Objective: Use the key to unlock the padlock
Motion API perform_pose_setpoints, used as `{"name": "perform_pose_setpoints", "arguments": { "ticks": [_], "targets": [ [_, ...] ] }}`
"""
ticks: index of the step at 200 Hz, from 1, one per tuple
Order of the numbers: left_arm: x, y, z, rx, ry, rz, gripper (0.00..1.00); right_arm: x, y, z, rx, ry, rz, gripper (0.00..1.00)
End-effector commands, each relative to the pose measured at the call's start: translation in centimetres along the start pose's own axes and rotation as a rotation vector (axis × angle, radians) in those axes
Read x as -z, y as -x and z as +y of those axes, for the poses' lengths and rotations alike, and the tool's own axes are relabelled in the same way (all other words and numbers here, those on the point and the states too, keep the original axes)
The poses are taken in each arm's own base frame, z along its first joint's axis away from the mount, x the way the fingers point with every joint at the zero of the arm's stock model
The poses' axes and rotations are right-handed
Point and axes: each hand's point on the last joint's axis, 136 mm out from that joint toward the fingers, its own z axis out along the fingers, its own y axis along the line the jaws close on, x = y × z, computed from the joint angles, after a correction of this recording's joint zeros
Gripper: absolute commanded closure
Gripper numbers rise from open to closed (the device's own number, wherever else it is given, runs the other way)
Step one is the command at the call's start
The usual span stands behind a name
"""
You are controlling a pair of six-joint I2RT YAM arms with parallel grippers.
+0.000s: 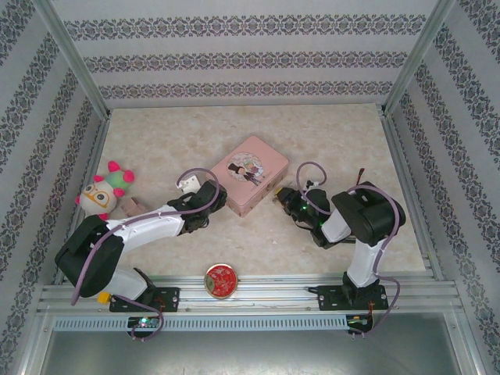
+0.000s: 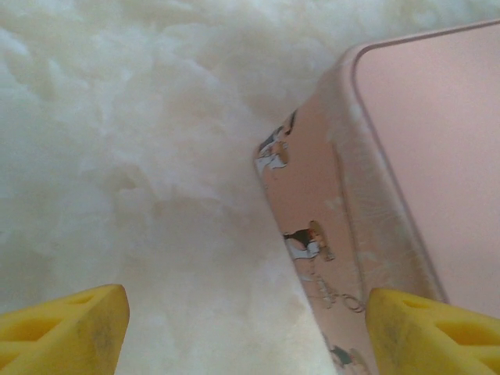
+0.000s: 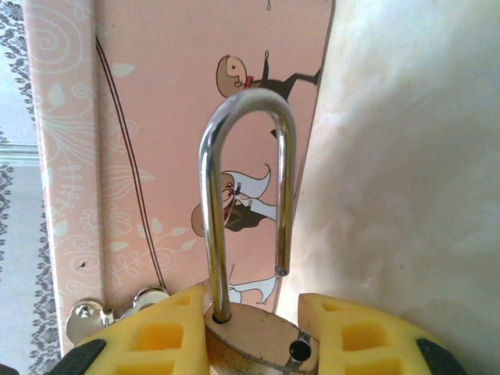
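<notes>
Gripping recorded: small brass padlock point(image 3: 258, 344) clamped in right gripper point(image 3: 251, 306), silvery shackle point(image 3: 212, 195) seen open at one end by wrist view, too small overhead; left gripper point(image 2: 246, 305) spread wide, empty, beside pink rectangular tin box point(image 2: 437, 156).

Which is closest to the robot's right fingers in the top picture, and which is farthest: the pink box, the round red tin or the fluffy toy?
Starting from the right fingers in the top view:
1. the pink box, right beside them on their left.
2. the round red tin, at the near edge, between the two arm bases.
3. the fluffy toy, far over on the left side.
</notes>
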Motion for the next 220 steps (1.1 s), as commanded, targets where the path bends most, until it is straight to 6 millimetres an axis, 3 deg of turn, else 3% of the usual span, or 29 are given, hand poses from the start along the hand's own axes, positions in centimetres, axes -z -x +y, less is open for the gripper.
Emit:
{"name": "perform_pose_setpoints", "arguments": {
  "ticks": [1, 55, 94, 105, 111, 163, 220],
  "targets": [
    [0.0, 0.4, 1.4, -0.015, 0.045, -0.003, 0.21, 0.8, 0.8, 1.0, 0.064, 0.017, -0.038, 1.00],
    [1.0, 1.2, 1.1, -0.001, 0.018, -0.022, 0.18, 2.6, 1.1, 1.9, 0.135, -0.001, -0.026, 1.00],
    [2.1, 2.1, 1.1, 0.011, -0.003, -0.044, 0.04, 4.5, 1.3, 2.7, 0.245, -0.091, -0.006, 1.00],
    [2.3, 2.3, 1.2, 0.018, -0.008, -0.049, 0.00, 5.5, 1.4, 2.8, 0.304, -0.143, 0.000, 1.00],
    [2.5, 2.4, 1.2, 0.022, -0.012, -0.052, 0.01, 5.8, 2.0, 4.1, 0.346, -0.144, -0.016, 1.00],
    [3.4, 3.2, 1.7, 0.046, -0.026, -0.069, 0.01, 11.3, 4.3, 6.8, 0.582, -0.318, -0.067, 1.00],
    [4.5, 4.0, 1.5, 0.057, -0.052, -0.080, 0.01, 13.2, 5.9, 5.5, 0.706, -0.591, 0.053, 1.00]
  ]
}}
